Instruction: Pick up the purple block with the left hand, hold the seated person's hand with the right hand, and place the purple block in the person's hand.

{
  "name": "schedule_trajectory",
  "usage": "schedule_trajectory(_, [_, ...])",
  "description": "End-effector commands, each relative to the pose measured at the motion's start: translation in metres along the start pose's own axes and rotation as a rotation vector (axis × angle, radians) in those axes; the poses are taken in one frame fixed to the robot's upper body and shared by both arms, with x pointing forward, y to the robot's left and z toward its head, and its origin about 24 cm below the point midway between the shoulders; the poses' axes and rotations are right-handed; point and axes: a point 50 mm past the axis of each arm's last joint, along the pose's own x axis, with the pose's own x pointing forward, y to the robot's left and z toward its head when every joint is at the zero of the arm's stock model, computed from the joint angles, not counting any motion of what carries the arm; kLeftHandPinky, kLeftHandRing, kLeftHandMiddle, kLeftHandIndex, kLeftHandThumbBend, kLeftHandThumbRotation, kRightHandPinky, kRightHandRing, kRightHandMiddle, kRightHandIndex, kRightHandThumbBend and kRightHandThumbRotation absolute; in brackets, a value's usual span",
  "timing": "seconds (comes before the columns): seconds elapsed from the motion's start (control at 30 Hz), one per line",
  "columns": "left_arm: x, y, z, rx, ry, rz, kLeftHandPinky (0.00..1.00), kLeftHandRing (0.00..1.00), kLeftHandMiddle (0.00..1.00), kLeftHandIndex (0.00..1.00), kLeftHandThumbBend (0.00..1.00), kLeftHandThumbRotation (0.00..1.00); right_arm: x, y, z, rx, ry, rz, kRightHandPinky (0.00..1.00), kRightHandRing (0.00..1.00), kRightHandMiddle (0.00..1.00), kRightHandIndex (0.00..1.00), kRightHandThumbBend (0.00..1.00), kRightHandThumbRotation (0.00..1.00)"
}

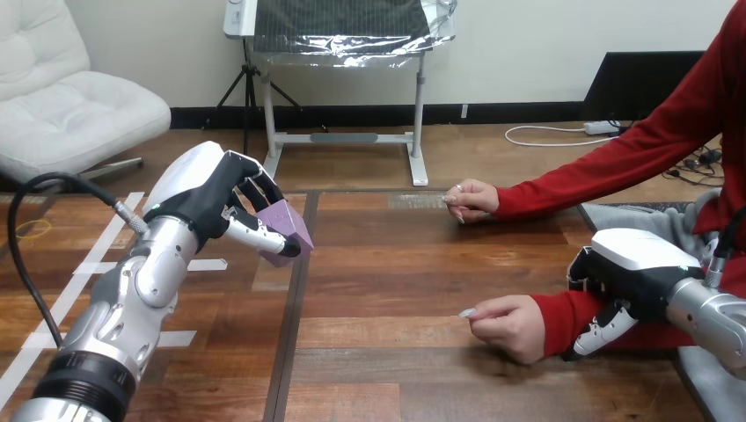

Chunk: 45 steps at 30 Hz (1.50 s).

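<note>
From where I stand, the robot's left hand (211, 198) is up over the left part of the counter (396, 290), and its fingers (255, 233) are clasped round the purple block (288, 230). The block sits tilted between the curled fingers and the thumb. One pale purple face and a pointed corner jut out to the right of the hand. It looks to be held clear of the wood, with nothing else touching it. The silver left arm (132, 299) rises from the bottom left corner to carry it.

Across the counter, low on the right, the person's hand (508, 327) rests on the wood. It is loosely cupped, with its fingertips pointing left towards the middle. Just behind it, the robot's right hand (629, 268) is clamped on the person's wrist (563, 316). Its dark fingers are hooked over the top of the red sleeve and its thumb presses on the near side.

The block and that waiting hand are well apart, with a bare stretch of counter between them.

The person's other hand (472, 200) lies farther back near the far edge, touching the counter and holding nothing that I can make out.
</note>
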Motion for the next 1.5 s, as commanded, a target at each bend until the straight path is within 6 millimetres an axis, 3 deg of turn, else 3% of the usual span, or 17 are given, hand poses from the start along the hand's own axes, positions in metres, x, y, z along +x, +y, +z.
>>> schedule_trajectory(0.0, [0.004,0.02,0.017,0.001,-0.069,0.067,0.32,0.39,0.45,0.47,0.61,0.0,0.009,0.007,0.014,-0.008,-0.032,0.033,0.2,0.25,0.32,0.31,0.78,0.24])
schedule_trajectory(0.23, [0.004,0.021,0.017,0.001,-0.069,0.068,0.32,0.39,0.45,0.47,0.61,0.0,0.009,0.005,0.013,0.006,-0.036,0.026,0.16,0.21,0.29,0.29,0.79,0.26])
schedule_trajectory(0.7, [0.004,0.022,0.02,-0.013,-0.077,0.077,0.32,0.39,0.46,0.47,0.6,0.0,0.005,-0.006,0.011,0.05,-0.066,-0.034,0.2,0.25,0.32,0.32,0.79,0.27])
schedule_trajectory(1.47, [0.002,0.01,0.033,-0.187,-0.119,0.118,0.3,0.36,0.44,0.47,0.6,0.0,-0.001,-0.046,0.014,0.137,-0.141,-0.181,0.2,0.22,0.27,0.27,0.79,0.28])
